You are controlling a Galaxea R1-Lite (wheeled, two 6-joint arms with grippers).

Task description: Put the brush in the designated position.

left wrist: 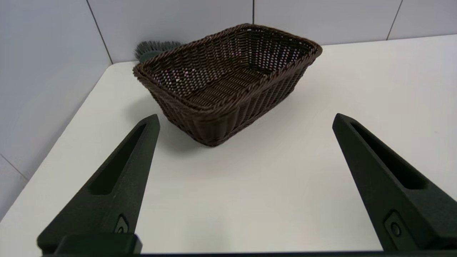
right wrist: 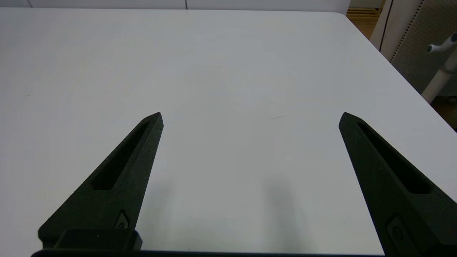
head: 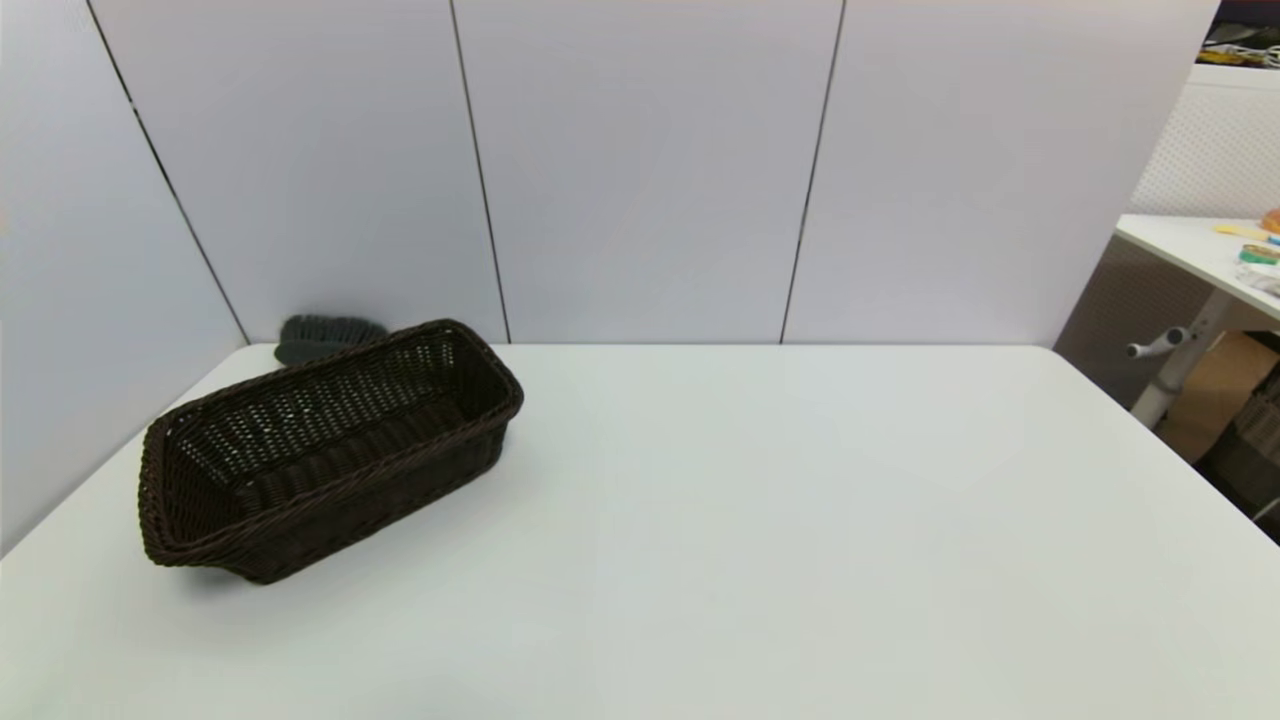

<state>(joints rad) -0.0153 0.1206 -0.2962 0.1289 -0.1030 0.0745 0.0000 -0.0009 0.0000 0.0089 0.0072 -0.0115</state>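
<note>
White wall panels with thin dark seams stand behind a white table (head: 760, 520). No words, labels or brand names can be read on anything.

A dark brown woven basket (head: 330, 460) sits on the table near its far left corner. It has nothing inside. The brush (head: 325, 337) is behind the basket, next to the wall. Only its dark grey bristles peek over the far rim, and its handle is hidden. In the left wrist view the brush (left wrist: 153, 48) shows as a small tuft of bristles past the basket (left wrist: 228, 78), far beyond the fingertips.

The left gripper (left wrist: 246, 119) is above the table with its fingers (left wrist: 121, 178) spread wide apart. They hold nothing. The basket is just ahead of the fingertips, in line with the gap between them and a bit closer to one finger.

The right gripper (right wrist: 250, 117) is also above the table, over a bare part well away from the basket. Its fingers (right wrist: 121, 175) are spread wide too and hold nothing. Only plain white table shows between them and ahead of them.

Off past the right edge of the table stands another white table (head: 1200, 250) with small colourful things on it.
</note>
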